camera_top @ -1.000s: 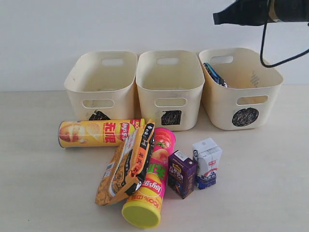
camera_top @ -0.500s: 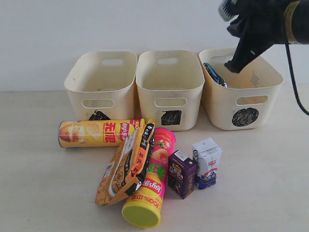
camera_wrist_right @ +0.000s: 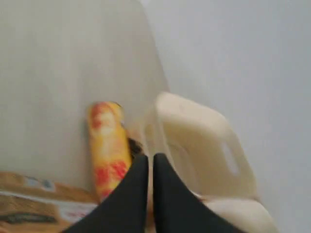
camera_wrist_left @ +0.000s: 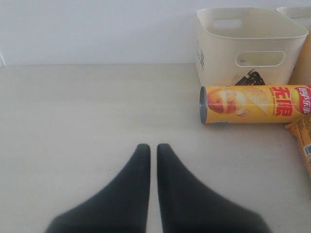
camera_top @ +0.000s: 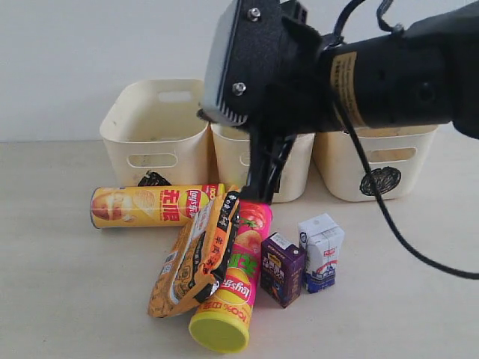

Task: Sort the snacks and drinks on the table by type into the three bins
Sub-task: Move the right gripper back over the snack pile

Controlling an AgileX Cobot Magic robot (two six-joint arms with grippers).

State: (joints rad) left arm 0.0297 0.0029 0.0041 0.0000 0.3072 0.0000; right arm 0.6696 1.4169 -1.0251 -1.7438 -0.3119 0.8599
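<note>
Fingers of the right gripper sit almost together, with only a thin slit between them and nothing held. Its tips are high over the table, by the rims where the left and middle bins meet. The pink tube lies on the table with its yellow-green lid toward the camera. The orange bag is draped over the tube, well below the tips. Below and left of the tips in the exterior view, the yellow tube lies on its side, its red end by the bag's top. Below and right of the tips, the purple carton and the white carton stand upright side by side, the purple one just beside the pink tube. The gripper's black arm hides much of the middle bin and part of the right bin. The left bin shows nearly in full. The left gripper hovers over the table, well back from the yellow tube and left bin ahead of it, its jaws likewise drawn nearly together and empty.
</note>
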